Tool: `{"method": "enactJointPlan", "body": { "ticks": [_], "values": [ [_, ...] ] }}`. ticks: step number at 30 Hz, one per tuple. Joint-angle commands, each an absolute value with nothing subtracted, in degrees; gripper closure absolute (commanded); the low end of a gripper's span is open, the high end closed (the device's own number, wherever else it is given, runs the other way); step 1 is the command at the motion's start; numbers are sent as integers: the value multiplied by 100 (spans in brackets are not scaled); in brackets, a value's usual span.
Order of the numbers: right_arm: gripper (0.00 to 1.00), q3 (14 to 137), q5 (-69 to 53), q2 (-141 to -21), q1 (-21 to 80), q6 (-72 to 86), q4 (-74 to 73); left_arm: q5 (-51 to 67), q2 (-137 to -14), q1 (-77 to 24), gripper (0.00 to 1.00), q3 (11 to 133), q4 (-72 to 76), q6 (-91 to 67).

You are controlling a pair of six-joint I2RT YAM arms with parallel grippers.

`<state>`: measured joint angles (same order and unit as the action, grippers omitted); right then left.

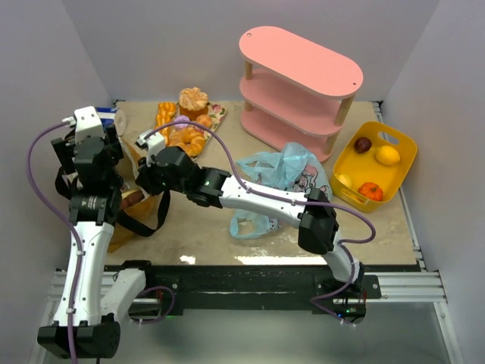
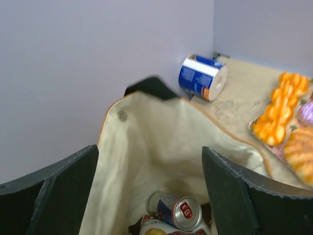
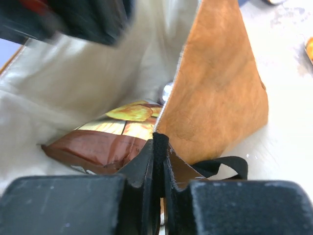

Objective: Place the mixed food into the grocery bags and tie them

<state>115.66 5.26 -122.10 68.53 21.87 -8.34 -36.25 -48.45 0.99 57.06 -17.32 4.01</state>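
Observation:
The tan canvas tote (image 1: 120, 233) stands at the table's left with its mouth held open. My right gripper (image 3: 161, 142) is shut on the tote's rim where a black strap (image 3: 222, 164) joins it. My left gripper (image 2: 149, 152) hangs open above the tote's mouth, with nothing between its fingers. Inside the tote lie a tall silver can (image 2: 178, 210) and a shiny snack packet (image 3: 107, 137) with a chips picture. The light-blue plastic bag (image 1: 280, 171) lies crumpled mid-table, held by neither gripper. Small fruits (image 1: 371, 189) sit in the yellow basket.
A blue-and-white can (image 2: 203, 77) lies on its side behind the tote near the wall. A tray of pastries (image 1: 189, 125) sits at the back. The pink shelf (image 1: 299, 87) stands back right, the yellow basket (image 1: 402, 148) at the right edge.

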Motion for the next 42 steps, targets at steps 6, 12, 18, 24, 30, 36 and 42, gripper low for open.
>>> {"method": "enactJointPlan", "body": {
  "ticks": [6,12,18,24,30,36,42],
  "values": [
    [56,12278,97,-12393,6706,2426,-598,-2798,-4641,123,5,6960,-2469,79],
    [15,12462,-474,-12322,6583,2347,-492,-1971,-4702,114,5,7093,-2602,44],
    [7,12393,-835,-12007,6285,2364,-563,-1592,-4606,114,5,7189,-2470,35],
    [3,12024,-599,-11550,5986,2302,-816,-915,-4535,106,13,7382,-2312,70],
    [1,11242,-238,-10724,5792,2101,-844,-220,-4789,-130,19,7734,-2373,-130],
    [1,10513,-62,-9767,5485,2013,-826,-430,-5404,-1132,21,8024,-2233,-88],
    [1,9046,-53,-8992,4598,2460,-773,-1790,-6448,-3274,23,8349,-2031,419]
  ]
}}
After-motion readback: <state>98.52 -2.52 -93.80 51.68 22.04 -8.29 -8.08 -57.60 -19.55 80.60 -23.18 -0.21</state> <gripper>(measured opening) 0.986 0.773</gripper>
